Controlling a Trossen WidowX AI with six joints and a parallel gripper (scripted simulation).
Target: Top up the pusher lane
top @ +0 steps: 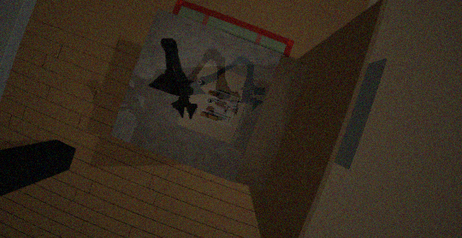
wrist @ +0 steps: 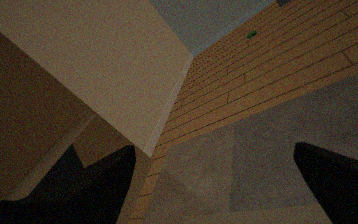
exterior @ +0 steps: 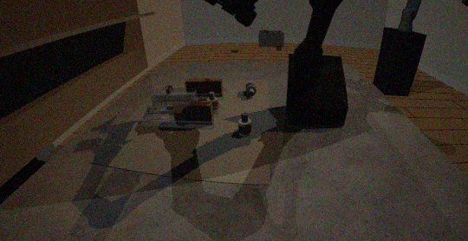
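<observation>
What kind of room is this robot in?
Probably a small test room or workshop, dimly lit. A robot arm stands on a dark block on a grey mat, with little jars and sliding racks set out, plank flooring and bare walls around.

Place: a dim bare room set up as a robot test bench.
Floor: tan wooden planks (exterior: 433,107).
Work surface: a grey mat (exterior: 329,185).
Walls: plain beige partition panels (top: 308,119).
Fittings: small brown sprung shelf lanes (exterior: 191,107) beside a black robot pedestal (exterior: 316,90).
</observation>
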